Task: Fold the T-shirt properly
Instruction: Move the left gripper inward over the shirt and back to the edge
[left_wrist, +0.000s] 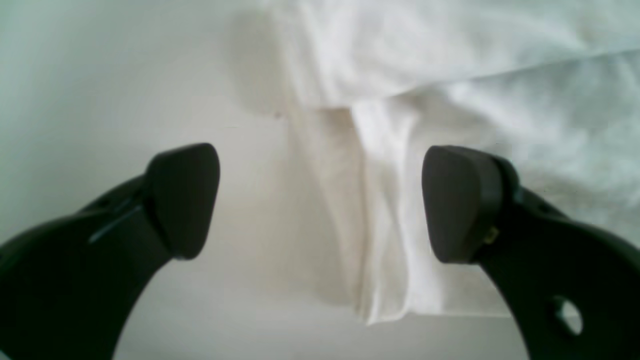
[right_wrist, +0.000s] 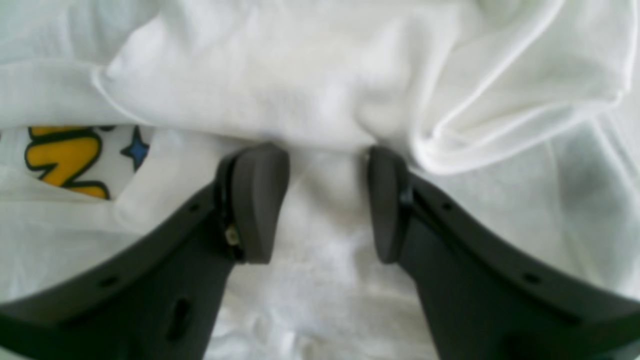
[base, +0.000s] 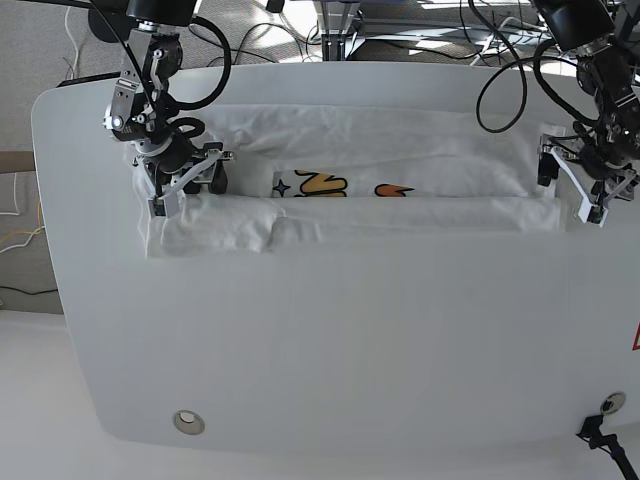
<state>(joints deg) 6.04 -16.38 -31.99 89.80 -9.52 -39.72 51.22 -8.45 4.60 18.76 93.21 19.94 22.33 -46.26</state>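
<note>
mid-fold: t-shirt (base: 350, 210) lying as a long band on surface (base: 330, 340). left hand (left_wrist: 320, 200) released at its end, right hand (right_wrist: 327, 200) half-parted over cloth, gripping nothing. next: pinching both ends, folding across.

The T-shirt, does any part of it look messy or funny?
Yes. The T-shirt is folded into a long strip, but its end by the right gripper is bunched and rumpled, and the front flap has a lumpy kink there. The end near the left gripper lies flatter.

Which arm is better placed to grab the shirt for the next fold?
Probably the right gripper: its fingers already hover over the white cotton T-shirt. The left gripper is spread wide at the shirt's edge.
</note>
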